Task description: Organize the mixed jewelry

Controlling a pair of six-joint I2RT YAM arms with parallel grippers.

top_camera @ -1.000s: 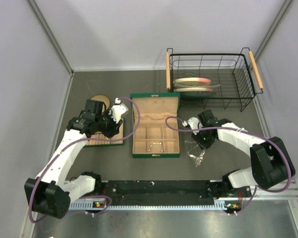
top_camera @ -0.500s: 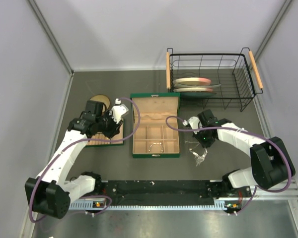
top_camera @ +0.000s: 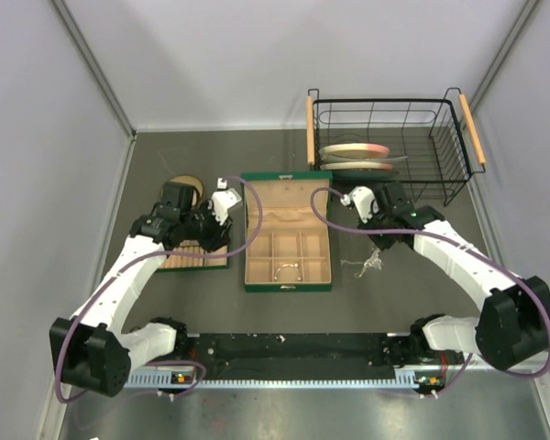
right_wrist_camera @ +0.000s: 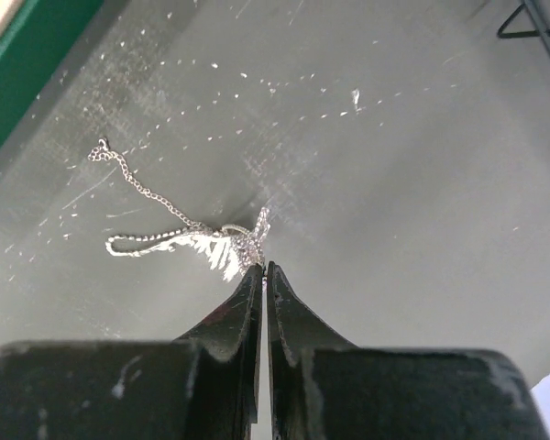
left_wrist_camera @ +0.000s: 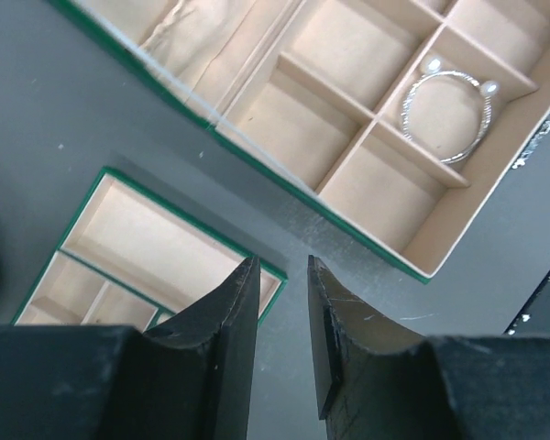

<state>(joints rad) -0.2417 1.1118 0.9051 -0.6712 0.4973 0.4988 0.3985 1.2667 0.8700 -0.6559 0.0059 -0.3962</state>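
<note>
My right gripper [top_camera: 379, 249] is shut on a fine silver chain necklace [top_camera: 367, 266] with a sparkly pendant. In the right wrist view the necklace [right_wrist_camera: 192, 234] trails left from the shut tips [right_wrist_camera: 263, 268] over the dark table, right of the green box [top_camera: 287, 287]. A thin silver bracelet hoop [top_camera: 287, 269] lies in a front compartment of the box. It also shows in the left wrist view [left_wrist_camera: 447, 115]. My left gripper [left_wrist_camera: 280, 302] is slightly open and empty. It hangs over the table between the box [left_wrist_camera: 284, 181] and a small green tray [left_wrist_camera: 147, 238].
A small green tray [top_camera: 197, 258] lies left of the box, with a round wooden bowl [top_camera: 185, 186] behind it. A black wire basket [top_camera: 385, 188] holding plates stands at the back right. Grey walls close in both sides.
My right gripper has moved back and up, carrying the chain necklace away from its spot on the table. The left gripper has shifted slightly toward the box.
</note>
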